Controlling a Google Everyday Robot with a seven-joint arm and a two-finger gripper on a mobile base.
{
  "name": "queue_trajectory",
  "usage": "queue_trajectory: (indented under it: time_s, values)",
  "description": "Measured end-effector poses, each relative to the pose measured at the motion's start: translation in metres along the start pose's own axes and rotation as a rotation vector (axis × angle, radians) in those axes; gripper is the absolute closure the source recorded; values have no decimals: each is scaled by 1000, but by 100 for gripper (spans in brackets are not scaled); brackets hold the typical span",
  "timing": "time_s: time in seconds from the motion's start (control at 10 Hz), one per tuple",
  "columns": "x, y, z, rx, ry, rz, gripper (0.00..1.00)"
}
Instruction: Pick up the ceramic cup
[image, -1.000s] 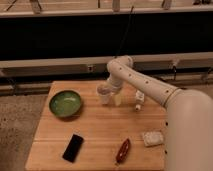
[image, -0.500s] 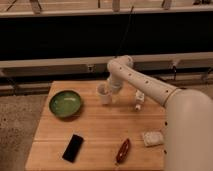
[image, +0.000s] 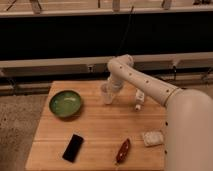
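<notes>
While the white arm bends down over the far side of the wooden surface, its pincer sits at the ceramic cup, right of the green bowl. Whether it pinches the cup, I cannot tell.

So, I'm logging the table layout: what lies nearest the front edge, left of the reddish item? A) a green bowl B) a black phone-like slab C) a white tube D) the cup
B: the black slab lies near the front edge, left of the reddish item; the bowl, tube and cup, where the gripper is, sit farther back.
</notes>
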Motion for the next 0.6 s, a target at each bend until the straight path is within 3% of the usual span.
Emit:
queue_trajectory:
  time_s: [0.6]
  values:
    - [-1,-1,-45,-2,8,-10,100]
